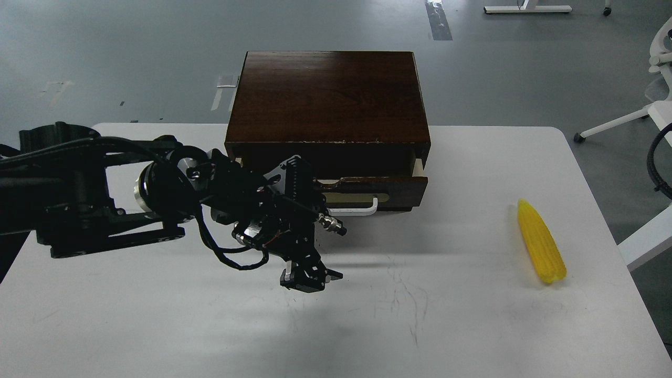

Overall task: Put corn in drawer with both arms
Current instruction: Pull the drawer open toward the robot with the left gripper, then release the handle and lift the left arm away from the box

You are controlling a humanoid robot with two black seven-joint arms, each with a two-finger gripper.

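Corn untouched — left gripper empty, its opening unclear.

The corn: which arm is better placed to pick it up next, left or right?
Probably the right. The corn lies on the table's right side, far from the left tool, which hangs before the partly open drawer. The right arm is not in view, though.

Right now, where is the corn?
In the head view the corn lies on the white table at the right, apart from the drawer and the left gripper.
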